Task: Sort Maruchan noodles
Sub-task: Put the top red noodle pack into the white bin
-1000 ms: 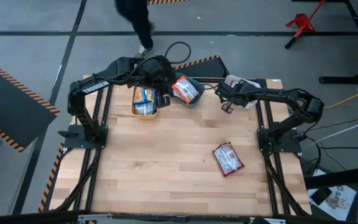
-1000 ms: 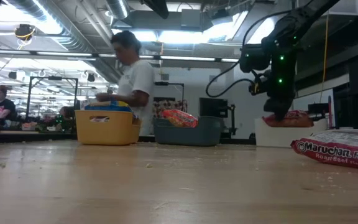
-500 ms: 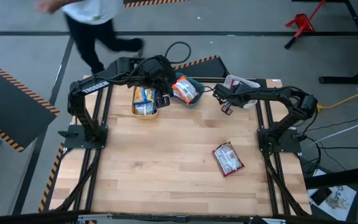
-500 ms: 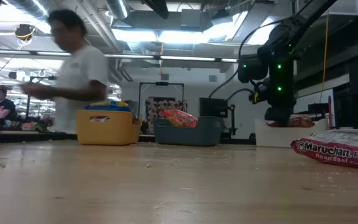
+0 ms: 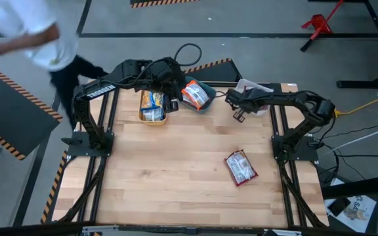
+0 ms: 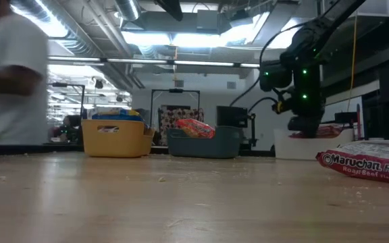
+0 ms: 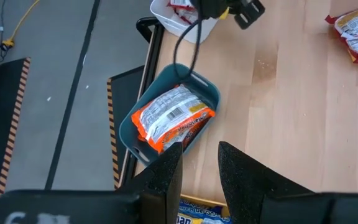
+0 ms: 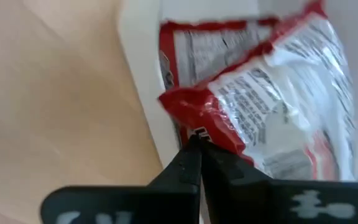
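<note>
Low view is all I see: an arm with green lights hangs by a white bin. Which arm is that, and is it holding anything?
Observer: That is the right arm. The right gripper is shut, its tips against a dark red-and-white noodle packet lying in the white bin.
Operator: What's inside the yellow bin?
Observer: Blue-and-yellow noodle packets.
Operator: Where's the other arm?
Observer: The left gripper hangs open and empty above the gap between the yellow bin and the teal bin.

A yellow bin (image 5: 152,107), teal bin (image 7: 135,138), white bin (image 8: 138,81); a person (image 5: 35,36) passes.
</note>
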You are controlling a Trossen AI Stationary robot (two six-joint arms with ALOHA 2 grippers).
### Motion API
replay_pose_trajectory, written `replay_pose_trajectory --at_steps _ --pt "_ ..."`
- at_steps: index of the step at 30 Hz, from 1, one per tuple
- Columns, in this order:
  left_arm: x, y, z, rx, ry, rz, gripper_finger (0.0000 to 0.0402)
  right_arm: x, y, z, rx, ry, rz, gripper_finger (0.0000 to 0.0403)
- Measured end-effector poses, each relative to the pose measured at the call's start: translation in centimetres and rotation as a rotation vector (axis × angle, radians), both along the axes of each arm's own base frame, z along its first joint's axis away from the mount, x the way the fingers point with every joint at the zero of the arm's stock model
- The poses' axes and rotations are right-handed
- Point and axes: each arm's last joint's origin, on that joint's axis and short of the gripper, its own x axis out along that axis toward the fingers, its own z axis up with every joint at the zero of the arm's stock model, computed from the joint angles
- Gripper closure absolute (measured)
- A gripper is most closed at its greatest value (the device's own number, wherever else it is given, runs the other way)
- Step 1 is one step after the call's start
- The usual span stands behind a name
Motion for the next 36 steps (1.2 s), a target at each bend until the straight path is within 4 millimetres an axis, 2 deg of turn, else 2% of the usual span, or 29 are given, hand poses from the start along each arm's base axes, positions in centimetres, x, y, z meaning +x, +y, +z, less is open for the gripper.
replay_pose_trajectory --at_steps 7,13,17,21,24,28,36 --pt "0.0 0.1 0.0 0.0 0.0 0.004 0.0305 1.0 -0.3 0.9 0.039 -0.111 0.018 0.0402" --pt "0.0 0.1 0.0 0.0 -0.001 0.004 0.0305 0.9 -0.2 2.7 0.025 -0.16 0.039 0.0402" --pt "0.0 0.1 0.0 -0.003 -0.003 0.008 0.0305 0.6 0.2 4.2 0.06 -0.267 0.084 0.0402" --pt "0.0 0.1 0.0 -0.003 -0.004 0.009 0.0305 -0.6 1.0 6.5 0.01 -0.327 0.066 0.0402" --pt "0.2 0.1 0.2 -0.006 -0.03 0.001 0.0305 -2.4 1.5 7.7 -0.162 -0.268 -0.029 0.0402" --pt "0.6 0.3 0.5 -0.022 -0.095 -0.03 0.0305 -4.1 1.9 7.2 -0.312 -0.139 -0.095 0.0403" --pt "0.4 1.3 0.7 -0.027 -0.119 -0.001 0.0305 -4.6 2.8 3.5 -0.297 -0.056 -0.081 0.0403"
